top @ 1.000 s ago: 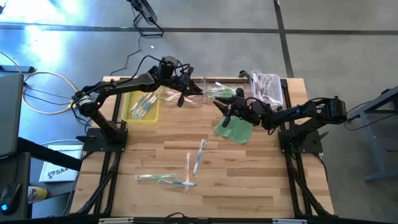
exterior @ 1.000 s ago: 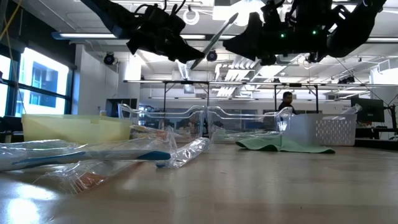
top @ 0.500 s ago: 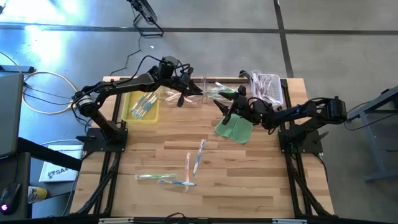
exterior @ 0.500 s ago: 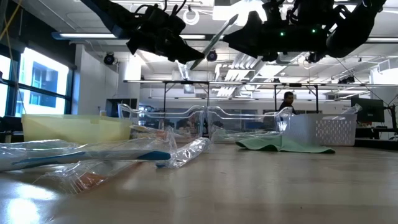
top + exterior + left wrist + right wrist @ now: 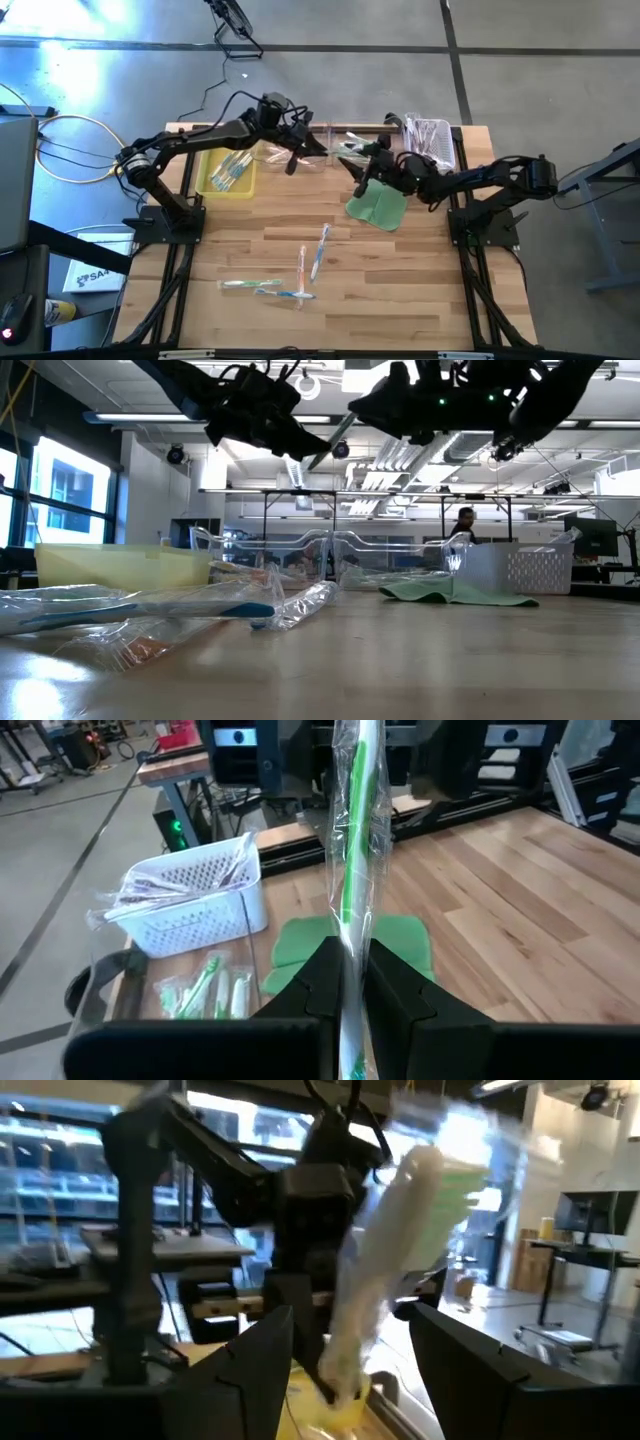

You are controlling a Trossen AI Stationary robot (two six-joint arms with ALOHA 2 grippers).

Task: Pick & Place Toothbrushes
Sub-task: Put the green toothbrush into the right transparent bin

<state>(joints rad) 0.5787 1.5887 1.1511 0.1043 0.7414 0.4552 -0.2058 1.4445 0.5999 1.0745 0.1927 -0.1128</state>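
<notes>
— Wooden planks make up the surface (image 5: 400, 280), which fills the middle of the high view. What stands on it?

— Along its upper edge, from left to right: a yellow tray (image 5: 226, 172) with a few toothbrushes inside, a clear tray (image 5: 310, 150) holding more wrapped ones, and a white basket (image 5: 432, 141) at the upper right, also stuffed with wrappers. A green cloth (image 5: 377, 208) lies just below the clear tray, right of centre.

— And the arms?

— Both reach in over the upper middle. The left gripper (image 5: 295, 155) comes from the left, above the clear tray; its fingers (image 5: 395, 995) are pressed onto a wrapped green toothbrush (image 5: 356, 850), which stands up between them in its wrist view. The right gripper (image 5: 362, 170) comes from the right and hangs above the cloth's upper edge, fingers (image 5: 460, 1370) spread, with the blurred wrapper showing between them. I cannot tell whether they touch it.

— Any other toothbrushes?

— Yes, loose toothbrushes (image 5: 318, 252) lie scattered on the bare wood, lower centre of the high view, well apart from both grippers. In the low view their glossy wrappers fill the lower left foreground.

— Anyone around?

— A person (image 5: 462, 520) shows far back in the room, right of centre in the low view.
</notes>
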